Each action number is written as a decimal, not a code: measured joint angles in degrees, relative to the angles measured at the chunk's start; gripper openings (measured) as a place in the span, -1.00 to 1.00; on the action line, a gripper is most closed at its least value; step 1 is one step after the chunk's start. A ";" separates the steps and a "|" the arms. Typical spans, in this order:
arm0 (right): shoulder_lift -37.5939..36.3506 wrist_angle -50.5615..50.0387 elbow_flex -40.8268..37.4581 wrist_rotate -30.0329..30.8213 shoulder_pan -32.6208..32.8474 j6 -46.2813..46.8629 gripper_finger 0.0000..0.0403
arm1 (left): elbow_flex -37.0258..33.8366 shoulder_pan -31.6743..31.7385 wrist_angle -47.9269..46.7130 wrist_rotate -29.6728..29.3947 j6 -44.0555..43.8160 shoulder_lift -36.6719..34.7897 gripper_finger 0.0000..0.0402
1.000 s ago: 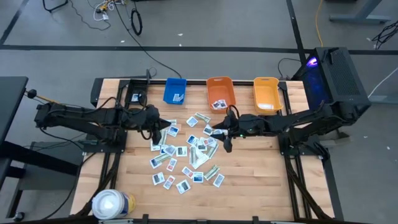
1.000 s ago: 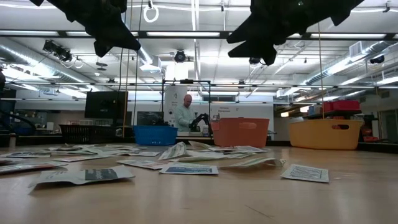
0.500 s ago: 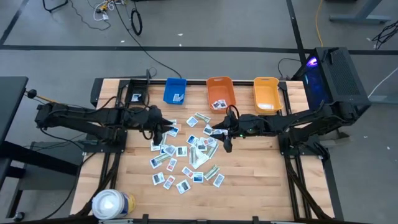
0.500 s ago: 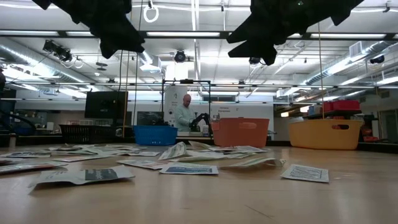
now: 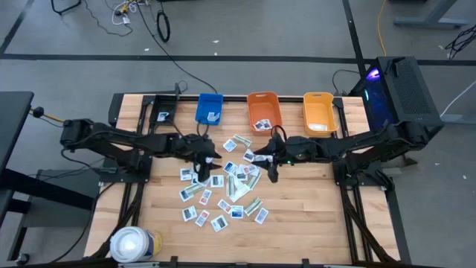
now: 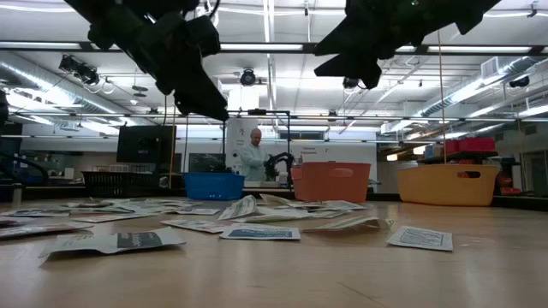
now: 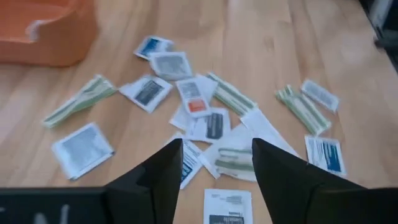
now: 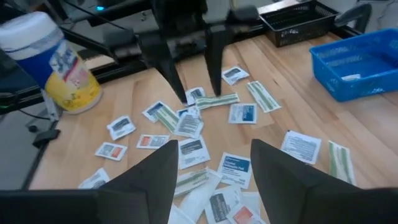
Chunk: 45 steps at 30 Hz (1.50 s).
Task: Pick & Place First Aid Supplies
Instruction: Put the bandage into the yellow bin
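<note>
Left gripper [image 5: 210, 158] hangs above the packet scatter [image 5: 223, 186] at table centre, fingers apart, nothing between them. Right gripper [image 5: 269, 170] at 3 o'clock of the pile, fingers apart, empty. Packets are white with blue or red print, plus greenish strips [image 7: 79, 101]; print too small to read. Blue bin [image 5: 209, 109] at 12 o'clock holds a packet; orange bin [image 5: 264, 110] and yellow bin [image 5: 318, 114] beside it. White canister [image 8: 53, 59] with yellow-blue label at 7 o'clock, label unreadable.
</note>
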 joint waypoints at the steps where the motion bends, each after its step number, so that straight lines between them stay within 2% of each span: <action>1: -0.30 -0.22 -0.01 -0.51 0.01 0.05 0.01 | 0.00 0.00 1.13 0.46 1.30 1.09 -0.03; 4: -1.10 -0.49 0.01 -1.67 0.02 0.20 0.01 | 0.00 0.02 2.60 1.41 3.94 3.78 -0.04; 12: -4.54 -0.82 0.03 -1.42 0.02 0.20 0.01 | 2.11 0.09 4.76 9.98 7.58 10.78 -0.04; 20: -5.55 -1.67 0.02 -1.08 0.02 1.59 0.01 | 7.98 0.24 4.88 10.99 13.94 19.08 -0.04; 28: -5.54 -2.28 0.03 -1.09 0.02 3.02 0.01 | 9.70 0.22 4.60 13.97 14.40 25.36 -0.04; 33: -5.54 -2.64 0.03 -1.09 0.02 3.02 0.01 | 9.68 0.22 4.03 13.95 14.39 27.06 -0.04; 39: -5.52 -2.71 0.03 -1.09 0.02 3.02 0.01 | 9.73 0.22 4.23 10.24 15.68 27.33 -0.04; 45: -5.52 -2.76 0.03 -1.09 0.02 2.99 0.01 | 9.73 0.83 2.89 10.37 16.78 27.82 -0.04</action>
